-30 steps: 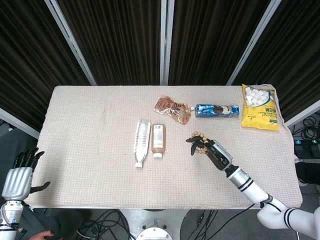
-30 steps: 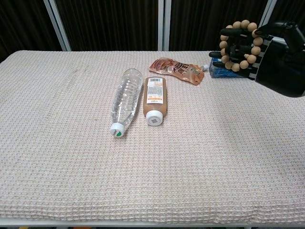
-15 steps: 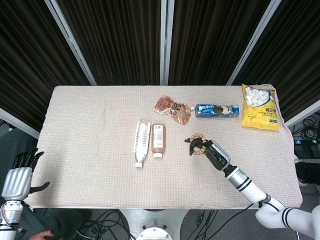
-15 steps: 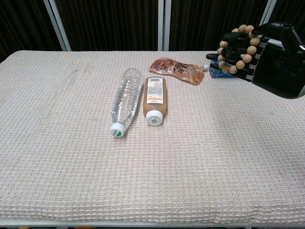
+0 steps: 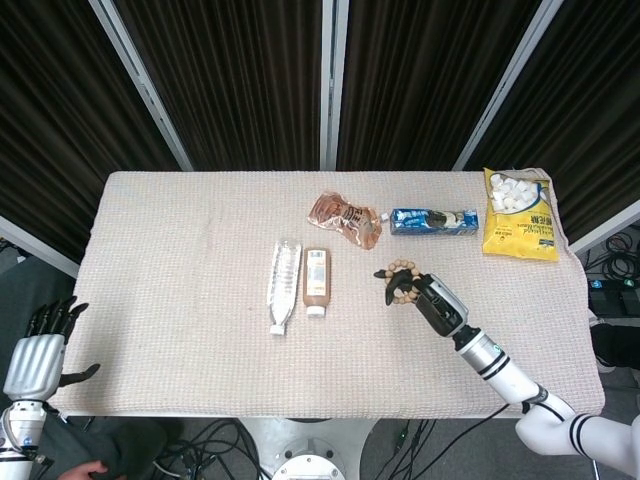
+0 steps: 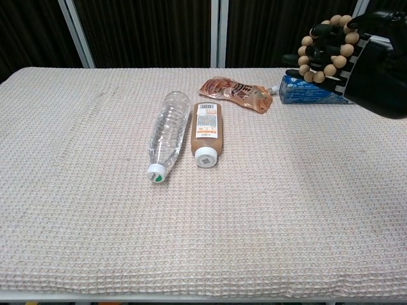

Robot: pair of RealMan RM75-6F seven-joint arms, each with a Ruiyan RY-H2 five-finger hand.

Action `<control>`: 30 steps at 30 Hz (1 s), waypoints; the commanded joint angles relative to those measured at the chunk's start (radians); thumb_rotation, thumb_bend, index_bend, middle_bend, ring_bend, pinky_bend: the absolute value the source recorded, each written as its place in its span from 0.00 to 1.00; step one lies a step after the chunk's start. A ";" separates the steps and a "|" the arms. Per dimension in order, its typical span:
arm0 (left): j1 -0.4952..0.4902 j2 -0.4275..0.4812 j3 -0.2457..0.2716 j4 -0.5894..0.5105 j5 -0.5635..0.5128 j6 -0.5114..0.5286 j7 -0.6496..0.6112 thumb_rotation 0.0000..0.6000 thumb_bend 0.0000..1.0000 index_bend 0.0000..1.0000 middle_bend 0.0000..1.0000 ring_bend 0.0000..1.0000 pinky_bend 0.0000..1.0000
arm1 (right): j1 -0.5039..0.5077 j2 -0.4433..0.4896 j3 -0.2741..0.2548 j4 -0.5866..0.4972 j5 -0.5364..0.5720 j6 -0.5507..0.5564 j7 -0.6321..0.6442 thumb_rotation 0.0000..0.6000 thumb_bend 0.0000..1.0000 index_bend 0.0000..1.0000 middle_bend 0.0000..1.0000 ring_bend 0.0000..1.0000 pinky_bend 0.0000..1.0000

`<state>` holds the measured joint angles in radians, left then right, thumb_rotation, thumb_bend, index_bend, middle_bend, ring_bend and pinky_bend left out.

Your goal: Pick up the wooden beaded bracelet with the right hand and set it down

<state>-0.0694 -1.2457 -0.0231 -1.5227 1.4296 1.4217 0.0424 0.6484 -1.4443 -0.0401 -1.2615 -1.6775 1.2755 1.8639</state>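
The wooden beaded bracelet (image 6: pixel 325 48) hangs roughly upright as a loop, draped over the fingers (image 6: pixel 316 33) of the right hand (image 5: pixel 432 300), which grips it above the table (image 5: pixel 180 300); the loop sits at the hand's far-left end. The left hand (image 5: pixel 38 358), off the table's near-left corner, has spread fingers and holds nothing.

Right hand (image 6: pixel 375 63) (chest view) cut off

The right hand (image 5: pixel 432 300) is black, with dark segmented fingers (image 6: pixel 318 32) and a broad, glossy back. Behind it sits a silver metal wrist (image 5: pixel 483 353) ringed by a dark band, and then a white forearm (image 5: pixel 555 430) marked with a black ring. The left hand (image 5: pixel 38 358) has a pale silver, ribbed back and black fingers (image 5: pixel 55 315), set on a white arm (image 5: pixel 17 428).
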 commanded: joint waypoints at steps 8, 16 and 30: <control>-0.003 -0.001 0.000 0.001 0.002 -0.003 -0.003 1.00 0.00 0.14 0.06 0.00 0.00 | 0.003 0.026 0.008 -0.007 -0.003 0.016 0.025 0.62 1.00 0.34 0.52 0.15 0.00; -0.005 0.000 0.001 0.001 -0.001 -0.010 -0.003 1.00 0.00 0.14 0.06 0.00 0.00 | 0.007 0.027 0.006 0.005 -0.013 0.028 0.056 0.88 1.00 0.25 0.49 0.12 0.00; -0.007 0.003 0.001 -0.002 -0.002 -0.012 -0.005 1.00 0.00 0.14 0.06 0.00 0.00 | 0.011 0.017 -0.022 0.041 -0.046 0.039 0.035 0.62 0.54 0.00 0.36 0.05 0.00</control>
<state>-0.0760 -1.2425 -0.0226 -1.5248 1.4275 1.4095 0.0378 0.6588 -1.4274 -0.0599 -1.2218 -1.7217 1.3137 1.9008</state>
